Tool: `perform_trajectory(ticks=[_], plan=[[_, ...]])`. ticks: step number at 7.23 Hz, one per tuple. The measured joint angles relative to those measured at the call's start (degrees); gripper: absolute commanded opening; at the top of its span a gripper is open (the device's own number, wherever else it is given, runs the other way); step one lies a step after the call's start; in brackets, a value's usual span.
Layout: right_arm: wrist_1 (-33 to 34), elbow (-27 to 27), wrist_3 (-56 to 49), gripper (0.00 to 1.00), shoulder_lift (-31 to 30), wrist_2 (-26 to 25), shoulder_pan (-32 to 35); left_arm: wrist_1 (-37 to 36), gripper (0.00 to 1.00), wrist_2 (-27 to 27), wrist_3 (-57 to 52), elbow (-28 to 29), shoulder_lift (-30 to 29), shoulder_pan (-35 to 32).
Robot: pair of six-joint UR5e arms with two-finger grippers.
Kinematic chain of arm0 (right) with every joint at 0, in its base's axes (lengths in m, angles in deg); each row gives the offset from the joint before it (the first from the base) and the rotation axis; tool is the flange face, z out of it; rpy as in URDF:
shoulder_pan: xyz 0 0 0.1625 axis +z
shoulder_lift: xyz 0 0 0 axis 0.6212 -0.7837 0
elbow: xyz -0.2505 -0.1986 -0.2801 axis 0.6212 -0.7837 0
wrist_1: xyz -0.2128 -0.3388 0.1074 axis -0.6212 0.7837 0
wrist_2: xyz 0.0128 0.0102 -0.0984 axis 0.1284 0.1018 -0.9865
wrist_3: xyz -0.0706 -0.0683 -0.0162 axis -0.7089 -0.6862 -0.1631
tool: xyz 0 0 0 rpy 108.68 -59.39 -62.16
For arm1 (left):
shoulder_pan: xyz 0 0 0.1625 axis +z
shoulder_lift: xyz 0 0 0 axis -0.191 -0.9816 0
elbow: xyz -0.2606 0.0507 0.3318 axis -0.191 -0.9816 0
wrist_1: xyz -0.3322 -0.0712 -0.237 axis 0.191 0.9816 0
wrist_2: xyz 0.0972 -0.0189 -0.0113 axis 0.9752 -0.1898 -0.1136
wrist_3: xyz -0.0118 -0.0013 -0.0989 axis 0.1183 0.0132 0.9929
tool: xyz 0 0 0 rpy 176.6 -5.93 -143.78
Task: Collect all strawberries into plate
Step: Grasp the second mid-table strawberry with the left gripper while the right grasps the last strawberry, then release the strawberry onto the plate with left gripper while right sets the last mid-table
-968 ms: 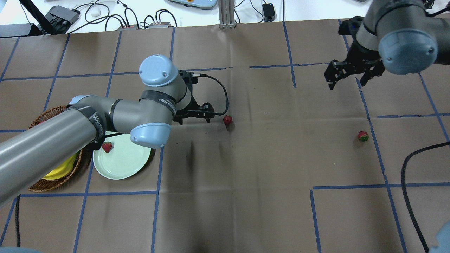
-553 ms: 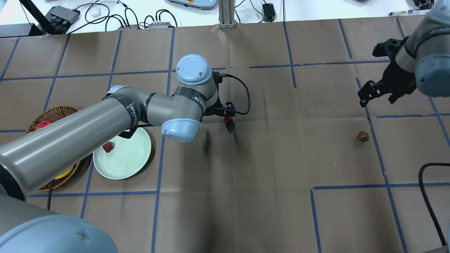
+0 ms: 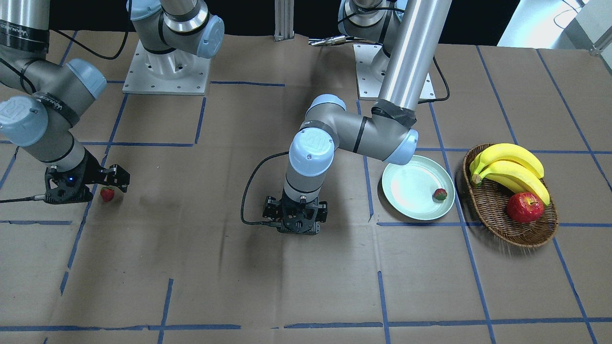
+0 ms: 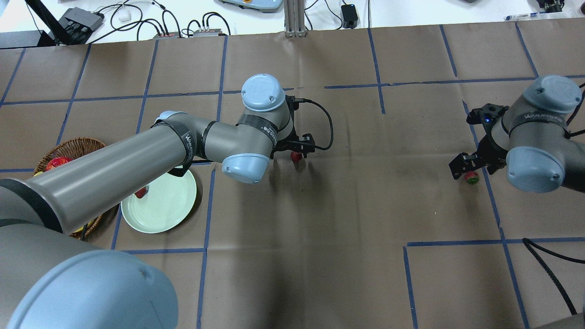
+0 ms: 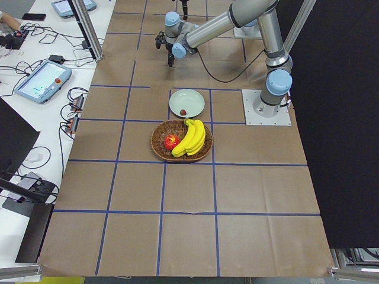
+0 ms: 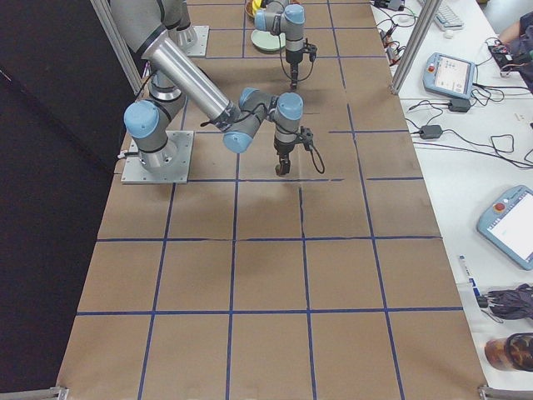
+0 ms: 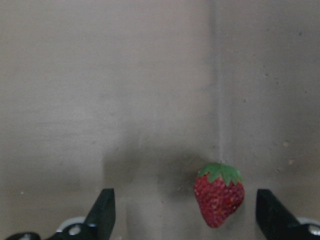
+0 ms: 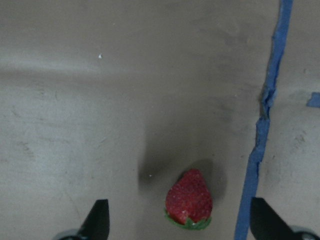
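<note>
One strawberry (image 4: 140,192) lies on the pale green plate (image 4: 169,210), near its left rim; it also shows in the front view (image 3: 440,194) on the plate (image 3: 411,191). My left gripper (image 4: 295,151) is open and low over the middle strawberry (image 4: 296,156). In the left wrist view that berry (image 7: 219,194) lies between the fingers, nearer the right one. My right gripper (image 4: 473,169) is open and low over the third strawberry (image 4: 471,177). In the right wrist view that berry (image 8: 189,199) lies on the paper between the fingers.
A brown wicker basket (image 3: 507,227) with bananas (image 3: 511,167) and a red apple (image 3: 525,207) stands just beside the plate. A black cable (image 4: 325,123) loops off the left wrist. A blue tape line (image 8: 260,135) runs close by the right berry.
My left gripper has moved right to straddle the middle strawberry. My right arm has swung down from the far side to straddle the right strawberry. Both grippers stay open.
</note>
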Motion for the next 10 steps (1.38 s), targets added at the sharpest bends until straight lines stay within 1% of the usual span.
perform_trajectory(ticks=[1, 2, 3, 4, 5, 6, 7, 8, 9, 10], plan=[[0.5, 0.5, 0.0, 0.64, 0.1, 0.0, 0.0, -0.5, 0.38, -0.1, 0.1, 0.0, -0.5, -0.1], [0.8, 0.6, 0.0, 0.59, 0.3, -0.1, 0.0, -0.7, 0.14, -0.3, 0.6, 0.0, -0.7, -0.2], [1.2, 0.6, 0.0, 0.43, 0.6, -0.1, 0.0, -0.8, 0.03, -1.0, 1.7, 0.0, -0.8, -0.2], [2.2, 0.6, -0.1, 0.28, 1.1, -0.1, 0.0, -0.8, 0.00, -1.6, 3.0, 0.1, -0.7, -0.2], [2.8, 0.3, -0.1, 0.15, 1.6, -0.2, 0.0, -0.9, 0.00, -1.7, 3.7, 0.1, -0.5, -0.2], [2.9, -0.3, -0.1, 0.06, 1.7, -0.3, 0.0, -1.4, 0.00, -1.6, 3.8, 0.1, 0.1, -0.1], [2.7, -1.1, -0.1, 0.05, 1.7, -0.5, 0.0, -1.7, 0.00, -1.3, 2.8, -0.2, 1.2, 0.3], [2.6, -1.6, 0.0, 0.05, 1.6, -0.6, 0.0, -1.6, 0.00, 0.4, -0.5, -0.8, 2.9, 1.2], [2.5, -2.1, 0.0, 0.05, 1.2, -0.6, 0.1, -0.6, 0.00, 4.2, -6.4, -2.2, 5.4, 2.7], [1.5, -3.6, 0.2, 0.04, 0.7, -0.5, 0.6, 0.6, 0.00, 8.6, -13.2, -5.0, 8.4, 4.8]])
